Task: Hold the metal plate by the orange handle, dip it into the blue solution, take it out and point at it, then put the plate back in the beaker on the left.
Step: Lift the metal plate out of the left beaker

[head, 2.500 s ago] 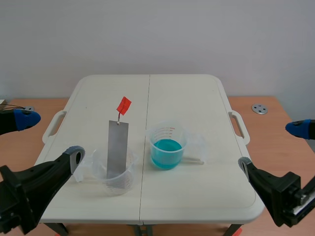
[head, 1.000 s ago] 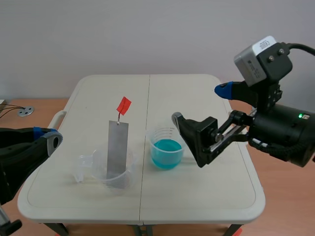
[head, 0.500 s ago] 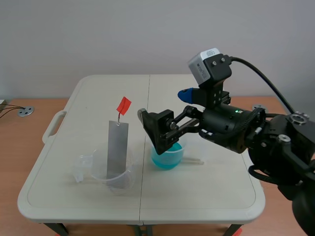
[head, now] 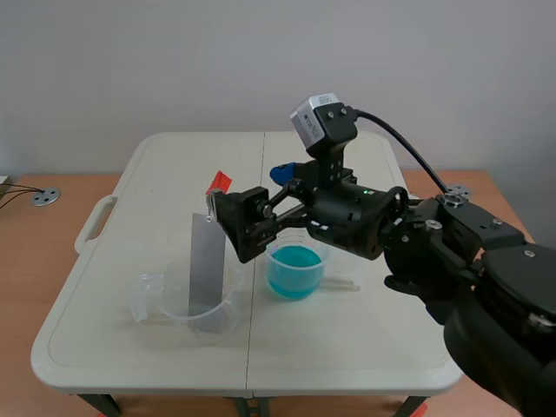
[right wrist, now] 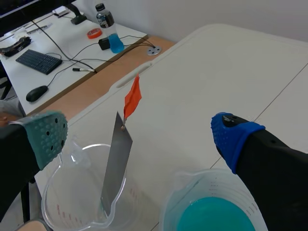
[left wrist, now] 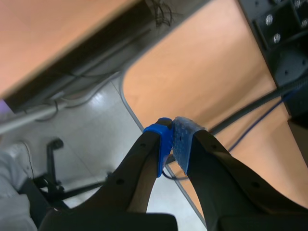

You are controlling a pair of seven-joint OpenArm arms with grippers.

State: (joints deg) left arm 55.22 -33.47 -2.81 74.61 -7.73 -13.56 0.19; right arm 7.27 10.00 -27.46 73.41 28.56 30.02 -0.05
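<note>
The metal plate (head: 206, 265) stands tilted in the clear left beaker (head: 195, 308), its orange handle (head: 218, 181) at the top. The beaker of blue solution (head: 295, 261) sits just right of it. My right gripper (head: 248, 189) comes across from the right and is open at handle height. In the right wrist view the orange handle (right wrist: 132, 96) and plate (right wrist: 118, 161) lie ahead between the grey-green pad (right wrist: 45, 137) and the blue pad (right wrist: 233, 137), touching neither. The left gripper (left wrist: 172, 144) is shut on nothing, off the table, and out of the scene view.
The white folding table (head: 347, 347) has side handles. The clear handle of the blue beaker points right. A wooden desk (head: 26, 252) flanks the table, with a metal disc (head: 45, 198). The left wrist view shows floor and cables.
The right arm has swung left across the table, bringing its open fingers to the orange handle. The left arm has dropped out of the scene view.
</note>
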